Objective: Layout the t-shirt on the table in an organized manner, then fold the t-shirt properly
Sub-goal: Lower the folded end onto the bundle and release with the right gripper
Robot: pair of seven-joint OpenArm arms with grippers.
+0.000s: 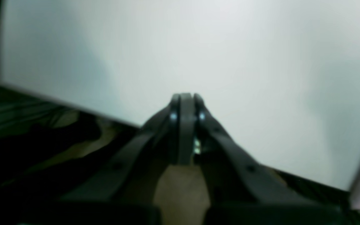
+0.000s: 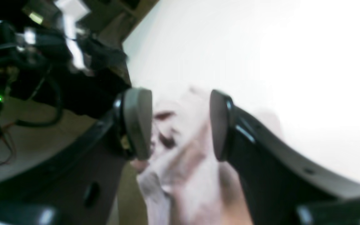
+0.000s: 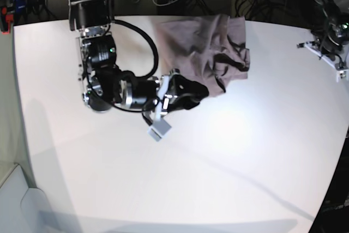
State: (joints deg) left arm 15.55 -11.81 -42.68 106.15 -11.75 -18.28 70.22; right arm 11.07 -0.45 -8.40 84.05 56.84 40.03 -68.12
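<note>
Dusty mauve-brown short-sleeved cotton t-shirt (image 3: 210, 47), plain and unprinted, bunched in a wrinkled heap on the far middle part of the large matte white table (image 3: 229, 151), 1 edge reaching almost to the far rim, several dark folds across its right half. Nowhere flat or spread out; sleeves and hem not told apart in the crumple. No containers anywhere on the tabletop, only the garment and the two arms. Right gripper (image 3: 188, 92), black, reached in from the base view's left and set at the near left edge of the heap, over the cloth; in the right wrist view, right gripper (image 2: 180, 125) with its 2 grey pads spread wide apart and pale, blurred fabric (image 2: 183, 162) lying between and below them, neither pad clearly pressed on it; contact not certain through the blur. Left gripper (image 1: 186, 100) seen in the left wrist view and at the base view's upper right, fingers pressed flat together with nothing between them, poised above a bare corner of the white table (image 1: 230, 47), well apart from the shirt.
</note>
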